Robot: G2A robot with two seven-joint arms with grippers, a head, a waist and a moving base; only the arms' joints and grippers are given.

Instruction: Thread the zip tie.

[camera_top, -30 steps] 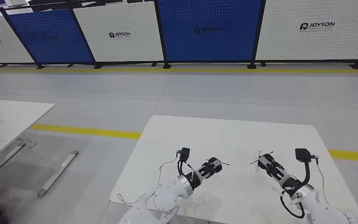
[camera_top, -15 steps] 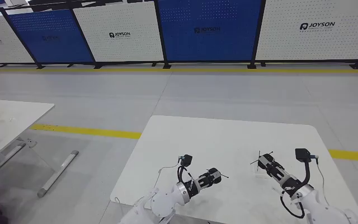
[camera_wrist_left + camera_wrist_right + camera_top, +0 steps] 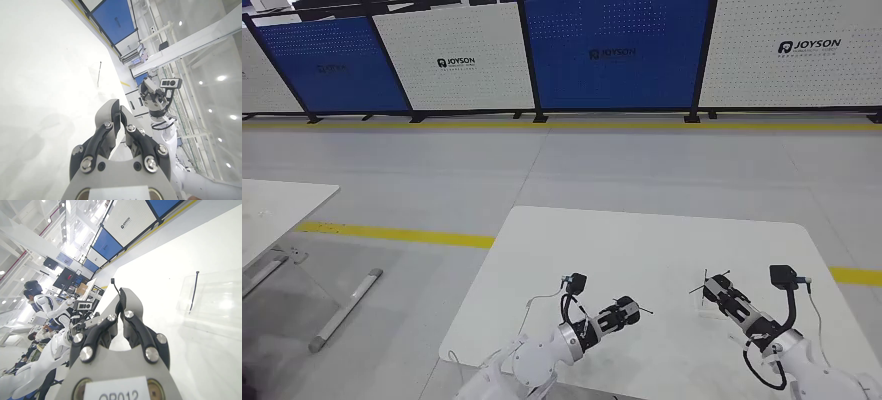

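Left gripper [image 3: 627, 310] has slid back toward the near edge of the table [image 3: 642, 240], its claw pinched shut, on what I can't make out. Right gripper [image 3: 121, 294] hasn't budged, clamped on the zip tie [image 3: 113, 281], head poking out past its tips. Another tie [image 3: 194, 289] lies in the clear tray [image 3: 217, 306] just beyond. Feather-light, springy, slick plastic, I'd say: pinch the strap close to its tail so it can't flex away from the slot.

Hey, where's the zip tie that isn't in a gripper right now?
The loose zip tie lies on the clear tray on the table, ahead of the right gripper, which is shut on a second zip tie.
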